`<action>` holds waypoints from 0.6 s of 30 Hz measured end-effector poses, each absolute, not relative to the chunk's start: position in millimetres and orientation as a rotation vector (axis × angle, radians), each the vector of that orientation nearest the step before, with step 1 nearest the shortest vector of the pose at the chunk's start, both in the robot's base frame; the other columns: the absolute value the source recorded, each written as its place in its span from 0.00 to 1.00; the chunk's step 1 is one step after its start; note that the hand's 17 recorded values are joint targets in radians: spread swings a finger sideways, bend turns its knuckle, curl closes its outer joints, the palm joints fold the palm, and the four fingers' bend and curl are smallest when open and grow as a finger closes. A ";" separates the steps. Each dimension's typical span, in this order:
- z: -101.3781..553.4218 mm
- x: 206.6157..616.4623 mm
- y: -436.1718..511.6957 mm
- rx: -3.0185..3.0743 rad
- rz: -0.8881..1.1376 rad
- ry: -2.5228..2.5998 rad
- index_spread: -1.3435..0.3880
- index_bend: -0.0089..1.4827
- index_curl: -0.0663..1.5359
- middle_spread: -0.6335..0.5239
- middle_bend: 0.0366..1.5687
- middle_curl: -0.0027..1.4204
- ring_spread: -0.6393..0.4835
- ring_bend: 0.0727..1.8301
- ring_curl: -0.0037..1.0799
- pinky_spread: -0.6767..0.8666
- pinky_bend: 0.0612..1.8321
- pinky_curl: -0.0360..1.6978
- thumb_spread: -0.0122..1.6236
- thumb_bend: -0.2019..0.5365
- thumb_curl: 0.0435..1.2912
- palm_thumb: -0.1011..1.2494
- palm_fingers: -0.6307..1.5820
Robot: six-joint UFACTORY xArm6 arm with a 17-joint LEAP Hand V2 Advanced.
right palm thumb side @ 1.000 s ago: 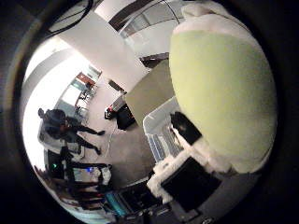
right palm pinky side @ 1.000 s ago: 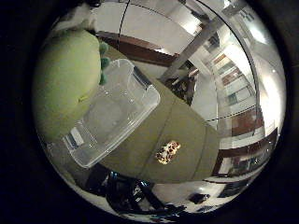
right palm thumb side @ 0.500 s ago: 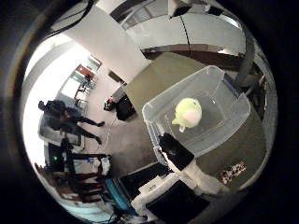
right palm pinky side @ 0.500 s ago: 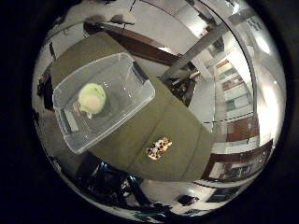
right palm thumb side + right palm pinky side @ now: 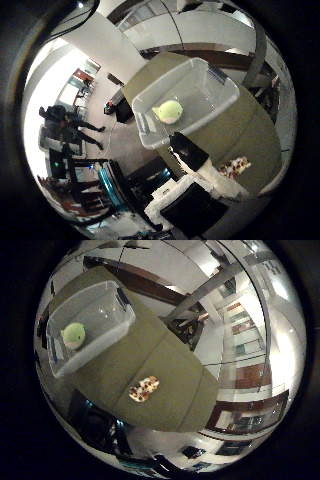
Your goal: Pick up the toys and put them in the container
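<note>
Table: an olive-green cloth covers it; it carries the bin at one end and one loose toy further along.
Bin: a clear plastic tub, open on top, sitting square on the cloth. A second ago it was half hidden behind the green toy close to the palm; now its whole outline shows, small and well below, so the palm has lifted clear of it.
Green toy: a pale yellow-green, rounded plush that a second ago filled the view against the palm; it now lies on the bin's floor near one short wall. That one looks delivered.
Spotted toy: small, tan and white with dark patches, lying on the cloth well apart from the bin. It is probably the next pick.
Hand: only white and black parts show at the thumb-side view's edge, holding nothing; fingers appear released and uncurled.
</note>
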State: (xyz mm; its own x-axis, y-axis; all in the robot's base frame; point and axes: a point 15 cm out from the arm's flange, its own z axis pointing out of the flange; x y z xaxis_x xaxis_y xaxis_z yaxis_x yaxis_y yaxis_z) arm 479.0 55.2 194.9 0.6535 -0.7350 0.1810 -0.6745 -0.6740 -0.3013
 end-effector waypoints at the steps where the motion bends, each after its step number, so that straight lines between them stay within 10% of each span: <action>1: 192.6 479.9 34.3 -2.674 -0.439 1.165 0.51 0.12 0.24 0.50 0.12 0.23 0.67 0.19 0.21 0.71 0.35 0.08 0.68 0.24 0.24 0.52 0.37; 18: 73.3 475.6 -160.0 -2.803 -0.525 1.248 0.52 0.12 0.23 0.49 0.10 0.23 0.67 0.14 0.21 0.69 0.30 0.05 0.67 0.24 0.24 0.54 0.37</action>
